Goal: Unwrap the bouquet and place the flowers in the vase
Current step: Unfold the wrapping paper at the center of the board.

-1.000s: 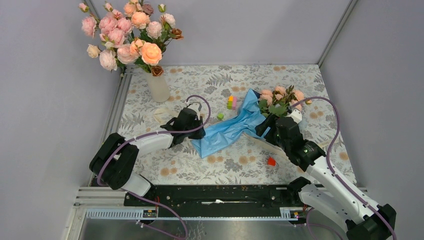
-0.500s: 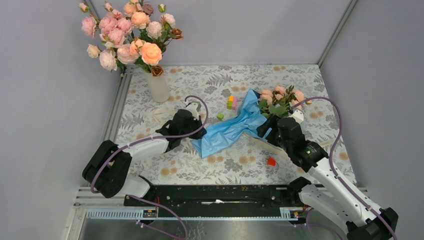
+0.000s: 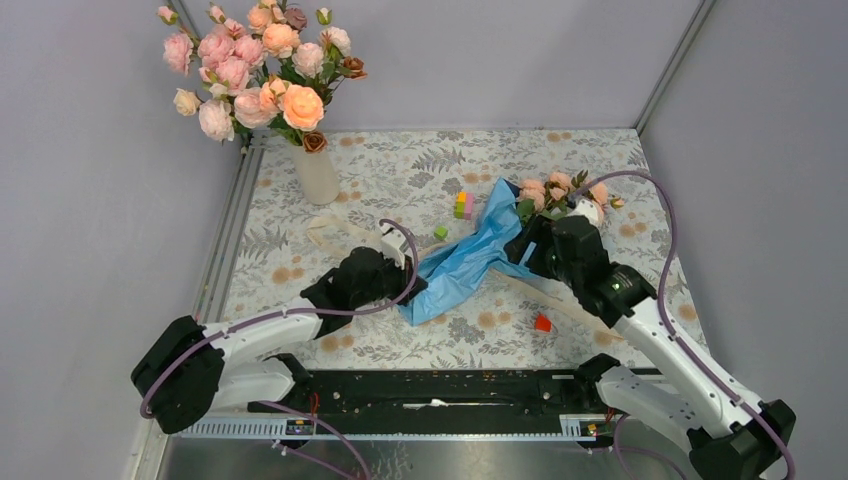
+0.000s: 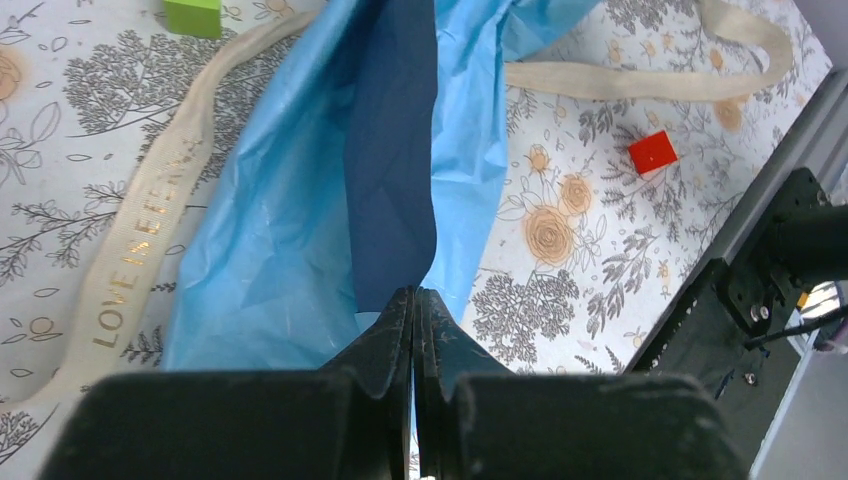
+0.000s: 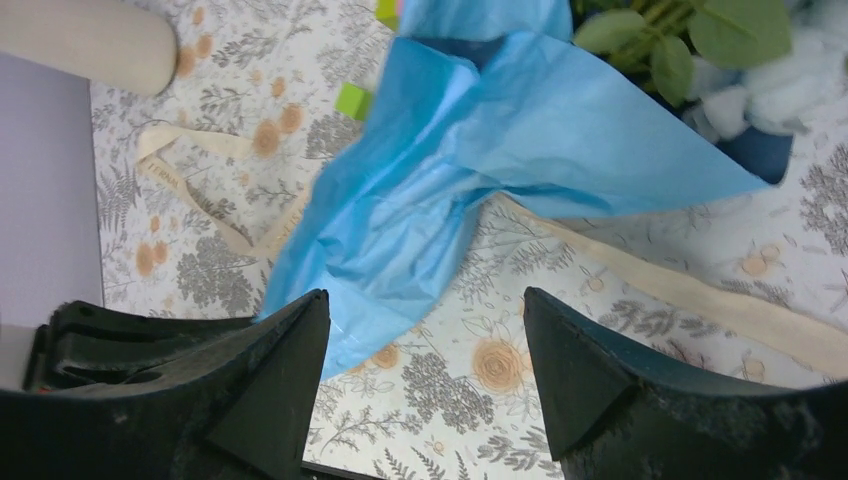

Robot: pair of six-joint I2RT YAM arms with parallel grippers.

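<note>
The bouquet's crinkled paper lies spread on the table, light blue with a dark navy fold. Its flowers, small peach roses with green leaves, lie at the paper's far right end. My left gripper is shut on the paper's near edge, right where the navy fold ends. Over the paper's right part, close to the stems, my right gripper hangs open with nothing between its fingers. The off-white vase stands at the back left with pink and peach blooms in it.
A cream ribbon lies loose on the patterned cloth, running under the paper. Small blocks lie about: yellow-pink, green, red. Grey walls enclose the table.
My left gripper has shut on the paper's edge and drawn back toward the near edge, the paper's corner following. The right gripper has shifted slightly up and left, still open.
</note>
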